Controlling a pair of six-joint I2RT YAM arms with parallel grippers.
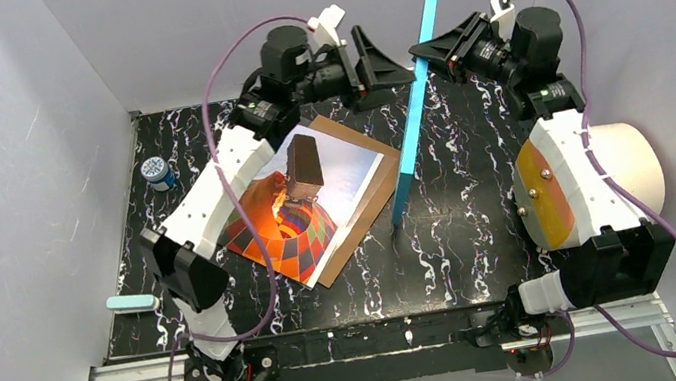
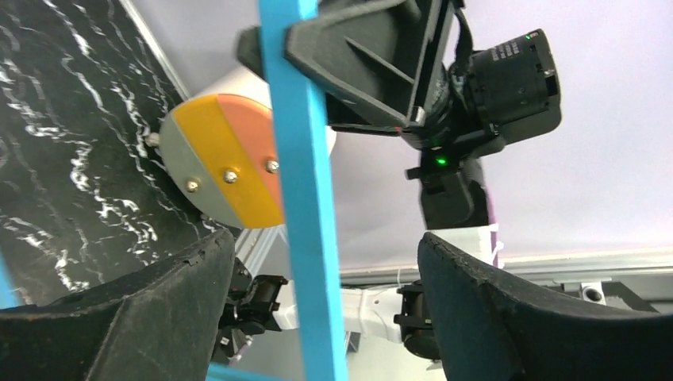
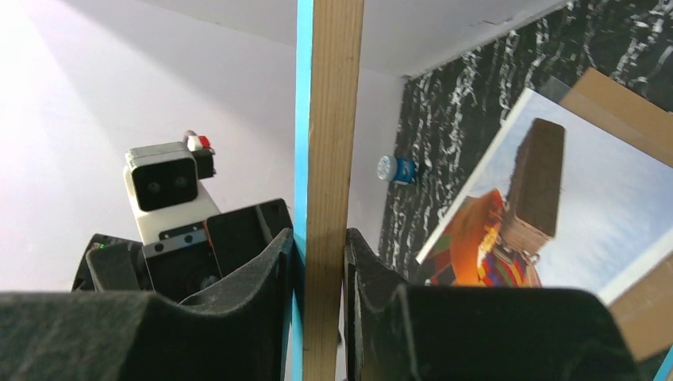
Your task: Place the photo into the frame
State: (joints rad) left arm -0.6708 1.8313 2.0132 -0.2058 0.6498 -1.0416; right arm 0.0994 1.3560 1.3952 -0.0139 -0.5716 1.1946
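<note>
The frame [image 1: 416,98] is held on edge above the black table, tilted, with its blue rim towards the left arm. My right gripper [image 1: 418,50] is shut on its upper part. In the right wrist view the gripper [image 3: 321,262] clamps the frame's wood edge [image 3: 333,143]. My left gripper [image 1: 394,69] is open beside the frame. In the left wrist view the blue rim [image 2: 301,182] runs between that gripper's [image 2: 325,317] spread fingers [image 2: 159,317] without touching them. The photo [image 1: 302,211] lies flat on a brown backing board [image 1: 366,201], also seen in the right wrist view [image 3: 587,190].
A brown block lies on the photo. A small blue-and-white jar [image 1: 155,171] stands at the table's left. A pale blue bar [image 1: 131,303] lies by the left edge. A white cylinder with an orange-yellow disc [image 1: 546,190] is at the right.
</note>
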